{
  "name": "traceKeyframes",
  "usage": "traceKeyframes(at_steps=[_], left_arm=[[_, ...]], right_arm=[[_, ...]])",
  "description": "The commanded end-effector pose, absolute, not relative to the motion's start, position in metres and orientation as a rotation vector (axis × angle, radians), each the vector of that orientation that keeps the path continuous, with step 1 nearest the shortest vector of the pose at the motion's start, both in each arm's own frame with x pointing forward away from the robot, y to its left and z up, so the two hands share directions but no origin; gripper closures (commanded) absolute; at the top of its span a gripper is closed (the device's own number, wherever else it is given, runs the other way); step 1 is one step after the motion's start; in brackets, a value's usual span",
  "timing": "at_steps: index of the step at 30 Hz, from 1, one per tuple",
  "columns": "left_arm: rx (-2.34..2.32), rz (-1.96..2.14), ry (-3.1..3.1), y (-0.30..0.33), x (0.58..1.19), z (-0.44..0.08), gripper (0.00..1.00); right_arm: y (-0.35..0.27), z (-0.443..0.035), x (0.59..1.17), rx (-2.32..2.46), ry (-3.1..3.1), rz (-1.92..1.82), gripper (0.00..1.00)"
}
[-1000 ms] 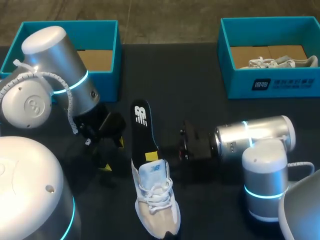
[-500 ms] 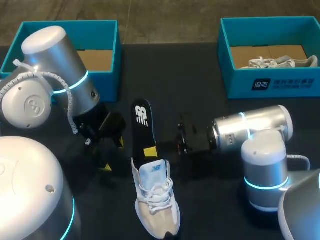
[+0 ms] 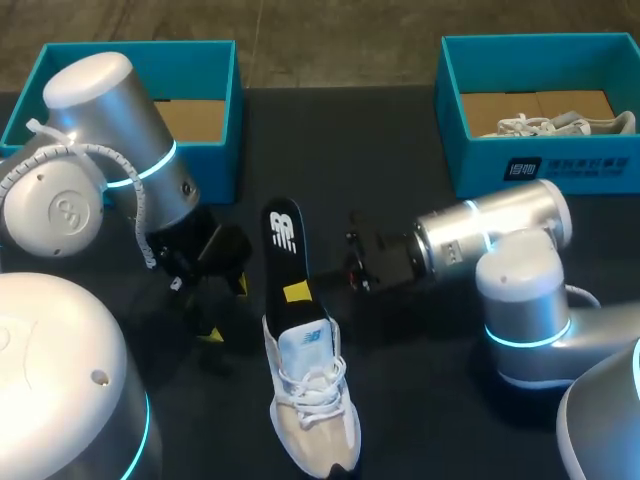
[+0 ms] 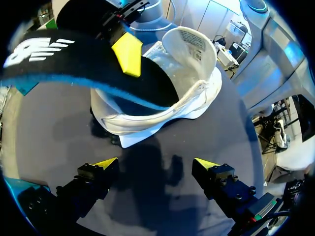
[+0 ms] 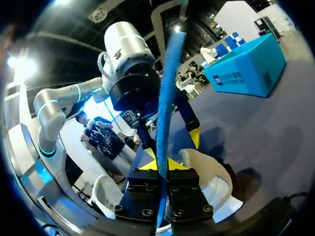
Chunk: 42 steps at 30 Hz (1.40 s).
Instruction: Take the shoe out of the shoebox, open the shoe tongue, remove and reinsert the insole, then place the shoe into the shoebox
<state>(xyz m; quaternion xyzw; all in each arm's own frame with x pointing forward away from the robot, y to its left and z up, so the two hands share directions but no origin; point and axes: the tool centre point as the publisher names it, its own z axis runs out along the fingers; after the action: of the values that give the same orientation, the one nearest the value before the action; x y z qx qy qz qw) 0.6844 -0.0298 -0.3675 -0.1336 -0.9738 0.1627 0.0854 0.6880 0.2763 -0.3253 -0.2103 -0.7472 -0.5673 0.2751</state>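
The white sneaker lies on the dark table with its heel towards the far side. A black insole with a blue underside sticks up and back out of the heel opening. My right gripper comes in from the right and is shut on the insole just above the heel; in the right wrist view the insole's blue edge stands between the yellow tips of that gripper. My left gripper stands open to the left of the shoe, holding nothing. In the left wrist view the shoe and insole lie ahead of the open left gripper.
A blue shoebox with a brown liner stands at the back left, partly behind my left arm. A second blue shoebox at the back right holds another light shoe.
My right gripper has closed on the insole, and its wrist has shifted left and towards the far side. The left arm and the shoe have stayed put.
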Motion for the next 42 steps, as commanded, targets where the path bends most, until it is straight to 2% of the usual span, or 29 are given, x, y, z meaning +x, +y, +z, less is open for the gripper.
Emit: traceKeyframes(at_steps=[1, 19, 29, 30, 31, 33, 34, 42], left_arm=[[-0.399, 0.49, -2.906, -0.028, 0.683, -0.368, 0.0], [-0.399, 0.49, -2.906, -0.028, 0.683, -0.368, 0.0], [-0.399, 0.49, -2.906, -0.028, 0.683, -0.368, 0.0], [-0.399, 0.49, -2.906, -0.028, 0.683, -0.368, 0.0], [-0.399, 0.49, -2.906, -0.028, 0.683, -0.368, 0.0], [-0.399, 0.49, -2.906, -0.028, 0.683, -0.368, 0.0], [-0.399, 0.49, -2.906, -0.028, 0.683, -0.368, 0.0], [-0.399, 0.49, -2.906, -0.028, 0.683, -0.368, 0.0]], right_arm=[[0.277, -0.332, 0.69, -0.575, -1.998, -1.512, 1.0], [0.275, -0.358, 0.651, -0.67, -1.905, -1.529, 1.0], [0.28, -0.359, 0.649, -0.66, -1.898, -1.519, 1.0], [0.28, -0.357, 0.65, -0.656, -1.9, -1.522, 0.96], [0.281, -0.355, 0.651, -0.647, -1.903, -1.528, 0.81], [0.281, -0.351, 0.653, -0.643, -1.909, -1.533, 0.6], [0.281, -0.349, 0.654, -0.637, -1.914, -1.536, 0.55], [0.286, -0.336, 0.663, -0.605, -1.961, -1.514, 0.55]])
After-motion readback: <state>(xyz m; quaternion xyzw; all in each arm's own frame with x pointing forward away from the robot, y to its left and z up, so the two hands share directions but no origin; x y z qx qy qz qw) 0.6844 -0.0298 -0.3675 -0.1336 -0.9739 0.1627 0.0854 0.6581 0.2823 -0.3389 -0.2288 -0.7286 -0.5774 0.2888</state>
